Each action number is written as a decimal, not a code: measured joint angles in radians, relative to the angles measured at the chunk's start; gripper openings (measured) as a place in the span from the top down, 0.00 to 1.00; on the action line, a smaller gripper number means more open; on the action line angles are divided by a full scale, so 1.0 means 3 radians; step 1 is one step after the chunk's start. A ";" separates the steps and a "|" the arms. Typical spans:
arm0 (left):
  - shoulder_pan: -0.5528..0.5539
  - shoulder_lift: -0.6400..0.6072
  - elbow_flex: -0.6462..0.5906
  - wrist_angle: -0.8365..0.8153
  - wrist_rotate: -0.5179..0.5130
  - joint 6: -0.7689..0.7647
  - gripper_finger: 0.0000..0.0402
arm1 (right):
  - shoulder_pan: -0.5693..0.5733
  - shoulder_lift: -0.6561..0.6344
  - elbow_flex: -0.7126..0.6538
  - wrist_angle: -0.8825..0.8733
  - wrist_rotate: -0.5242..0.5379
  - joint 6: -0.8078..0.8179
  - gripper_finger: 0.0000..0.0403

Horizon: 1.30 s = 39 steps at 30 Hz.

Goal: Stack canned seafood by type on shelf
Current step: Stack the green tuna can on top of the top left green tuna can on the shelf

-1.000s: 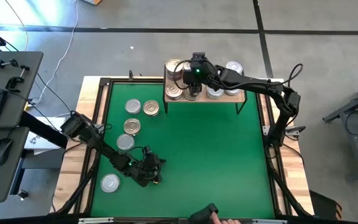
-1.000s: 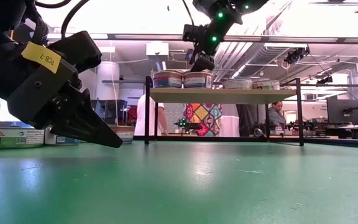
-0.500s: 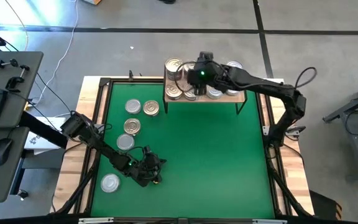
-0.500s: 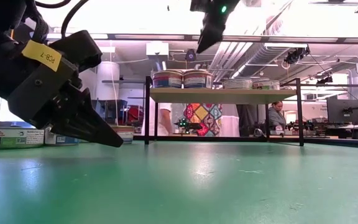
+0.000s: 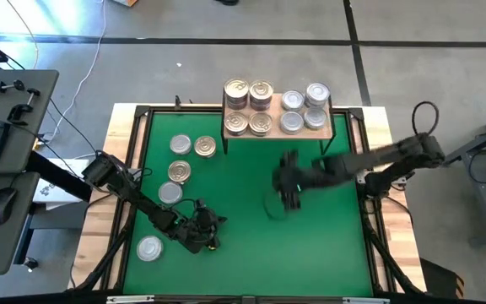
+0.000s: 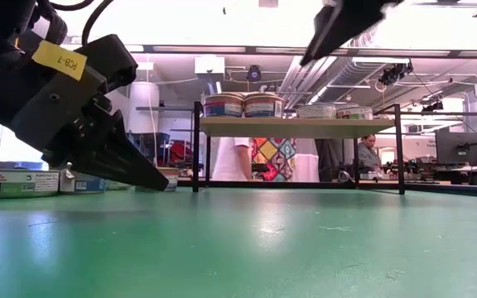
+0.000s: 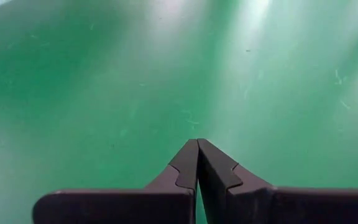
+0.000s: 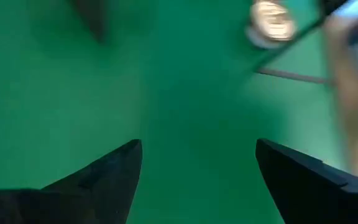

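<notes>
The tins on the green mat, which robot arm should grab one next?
Probably the left. Its gripper, shut and empty, sits near the loose tins. The right gripper, open, hangs over mid-mat, farther away.

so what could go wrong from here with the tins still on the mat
The right gripper is open over bare mat, blurred as if swinging fast, and the loose tins lie across the mat beside the left arm, so reaching them may risk the arms clashing. The left gripper rests shut, low over the mat. The shelf already carries eight tins packed close, so another placement could knock a neighbour.
</notes>
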 joint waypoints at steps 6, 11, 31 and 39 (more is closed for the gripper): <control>0.0054 -0.0051 0.0003 -0.0247 0.0450 -0.0156 1.00 | 0.0805 0.0071 -0.1297 0.2175 0.0107 0.0872 0.23; 0.0090 -0.0409 0.0204 -0.1218 0.1020 -0.0267 1.00 | 0.1165 0.0504 -0.2047 0.4185 0.0607 0.1143 0.23; 0.0054 -0.1290 0.0750 -0.5433 0.1153 -0.2805 1.00 | 0.1141 0.1495 -0.1800 0.4973 0.0976 0.1020 0.23; 0.0327 -0.1248 0.0270 -0.4855 0.1490 -0.2570 1.00 | 0.1125 0.1497 -0.1768 0.4959 0.0901 0.0946 0.23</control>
